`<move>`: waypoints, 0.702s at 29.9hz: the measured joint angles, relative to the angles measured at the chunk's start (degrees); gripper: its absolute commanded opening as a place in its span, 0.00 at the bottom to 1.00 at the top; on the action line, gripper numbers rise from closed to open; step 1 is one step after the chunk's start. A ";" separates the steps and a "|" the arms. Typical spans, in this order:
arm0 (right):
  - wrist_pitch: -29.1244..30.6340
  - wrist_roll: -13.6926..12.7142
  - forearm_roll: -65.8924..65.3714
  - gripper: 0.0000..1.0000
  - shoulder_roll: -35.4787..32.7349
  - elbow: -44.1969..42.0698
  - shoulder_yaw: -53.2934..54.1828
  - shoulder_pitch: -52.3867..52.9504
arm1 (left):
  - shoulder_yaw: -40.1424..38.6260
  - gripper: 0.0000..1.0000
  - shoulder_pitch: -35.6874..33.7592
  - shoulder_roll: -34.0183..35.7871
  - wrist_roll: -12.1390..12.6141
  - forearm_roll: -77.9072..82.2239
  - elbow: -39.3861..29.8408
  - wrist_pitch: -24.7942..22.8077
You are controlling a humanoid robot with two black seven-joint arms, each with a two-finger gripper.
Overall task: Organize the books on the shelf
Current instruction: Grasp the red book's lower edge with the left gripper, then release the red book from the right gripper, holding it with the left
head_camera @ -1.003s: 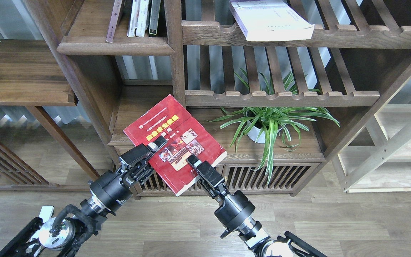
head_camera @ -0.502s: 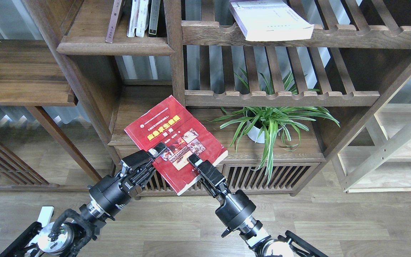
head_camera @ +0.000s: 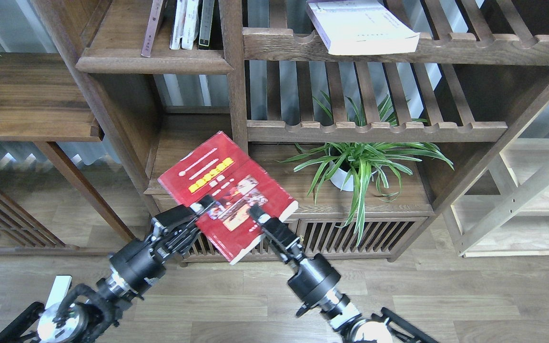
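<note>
Floor: pale grey-brown wood planks (head_camera: 236,305) run across the bottom of the view, below the cabinet.
Cabinet: big dark wood unit (head_camera: 234,95) with a central post; the places below are given from this post.
Solid shelf: dark-brown board with a rounded moulded front edge (head_camera: 153,64), left of the post and high up.
Upright books: thin white and dark volumes (head_camera: 189,24) stand on that board, just left of the post.
Slatted shelves: two tiers with scalloped rails (head_camera: 374,129), right of the post.
White book: thick pale paperback (head_camera: 360,26) lies flat and askew on the upper slatted tier, right of the post, its corner over the rail.
Plant: green and white striped leaves in a white pot (head_camera: 358,166), right of the post, under the lower slatted tier.
Pale rack: light wood frame (head_camera: 522,200), far right of the post.
Red book: bright red paperback with a yellow title band (head_camera: 227,190), cover up and tilted, held in the air in front of the foot of the post, over the low cabinet top (head_camera: 174,143).
Left gripper: jaws (head_camera: 202,207) closed on the red book's near-left edge.
Right gripper: jaws (head_camera: 259,216) lie at the book's near-right edge, one finger on the cover; I cannot tell whether they clamp it.
</note>
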 measured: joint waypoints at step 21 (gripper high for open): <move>0.00 0.47 -1.21 1.00 0.04 -2.59 5.17 -1.02 | -3.40 0.02 2.67 4.39 -0.03 0.65 -2.36 0.00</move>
